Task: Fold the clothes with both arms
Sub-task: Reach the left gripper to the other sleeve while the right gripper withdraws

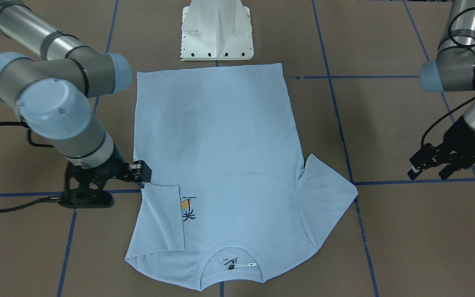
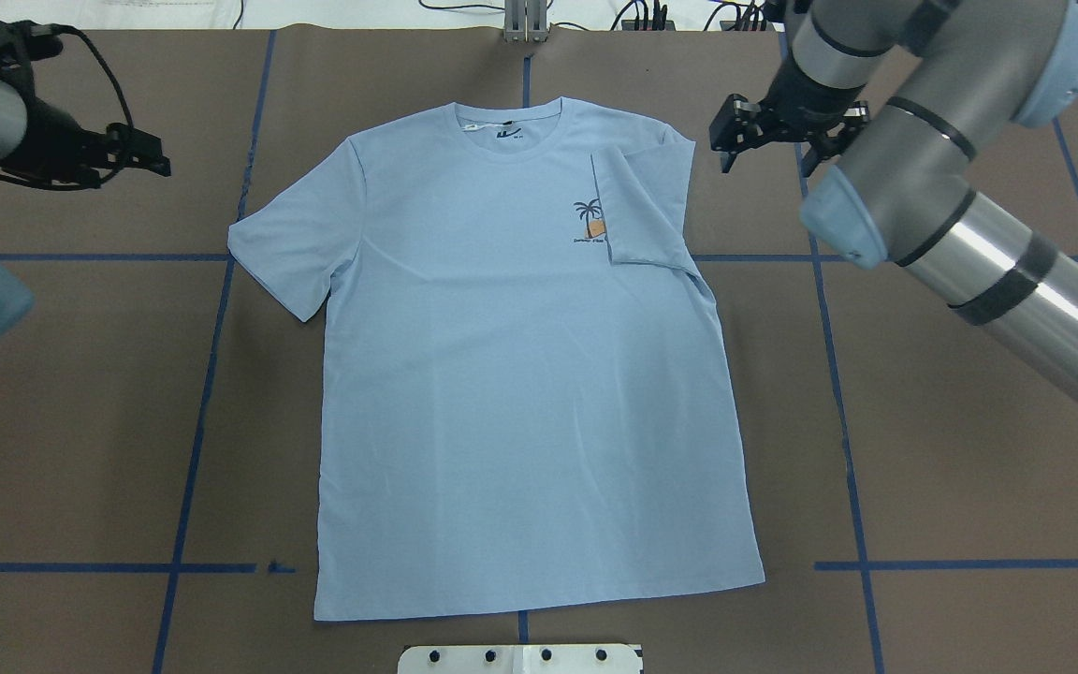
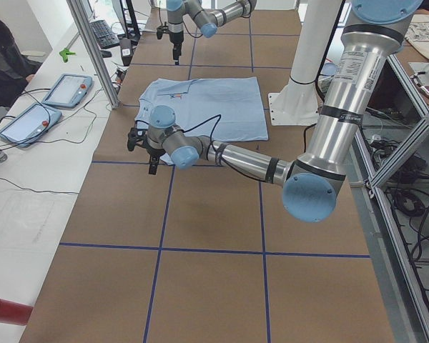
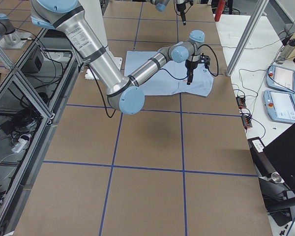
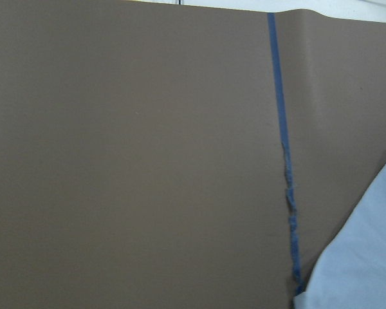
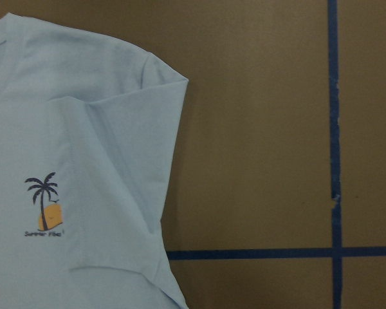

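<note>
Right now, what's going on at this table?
Two robot arms are folding a light blue T-shirt that lies flat, front up, on the brown table. The right-side sleeve is folded in over the chest, partly covering the palm print. The left-side sleeve lies spread out. The right tool hangs open beside the fold, holding nothing. The left tool is open too, over bare table away from the shirt.
</note>
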You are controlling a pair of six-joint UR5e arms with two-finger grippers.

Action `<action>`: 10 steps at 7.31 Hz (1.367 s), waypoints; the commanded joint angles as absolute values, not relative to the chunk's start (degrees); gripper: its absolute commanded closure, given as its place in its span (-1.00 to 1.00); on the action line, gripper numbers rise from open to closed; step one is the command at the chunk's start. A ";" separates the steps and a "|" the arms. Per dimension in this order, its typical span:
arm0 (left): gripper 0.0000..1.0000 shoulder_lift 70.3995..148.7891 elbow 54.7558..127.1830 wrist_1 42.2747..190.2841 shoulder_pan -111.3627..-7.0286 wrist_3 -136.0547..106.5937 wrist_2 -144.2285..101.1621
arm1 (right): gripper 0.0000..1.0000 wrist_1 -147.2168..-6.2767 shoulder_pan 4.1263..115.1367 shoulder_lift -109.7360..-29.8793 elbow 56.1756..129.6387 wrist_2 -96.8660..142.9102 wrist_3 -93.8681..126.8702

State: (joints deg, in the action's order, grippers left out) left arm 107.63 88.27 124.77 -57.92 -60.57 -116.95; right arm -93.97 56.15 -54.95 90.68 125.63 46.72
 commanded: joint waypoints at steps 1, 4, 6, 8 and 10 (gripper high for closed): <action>-0.99 111.08 84.14 124.98 -51.34 -67.74 -108.48 | -1.00 -94.39 58.36 -60.46 93.69 127.18 38.44; -0.94 112.85 78.68 128.30 -49.05 -69.78 -105.21 | -1.00 -94.31 58.36 -61.95 94.31 127.09 38.85; -0.88 113.46 77.17 129.55 -47.46 -70.22 -104.77 | -1.00 -94.22 58.27 -62.05 94.05 127.09 39.02; -0.60 114.43 76.03 129.55 -47.02 -70.14 -104.85 | -1.00 -94.22 58.18 -61.96 93.87 127.18 39.20; -0.18 114.26 76.03 129.46 -47.02 -69.79 -104.85 | -1.00 -93.87 58.10 -62.05 93.78 127.09 39.20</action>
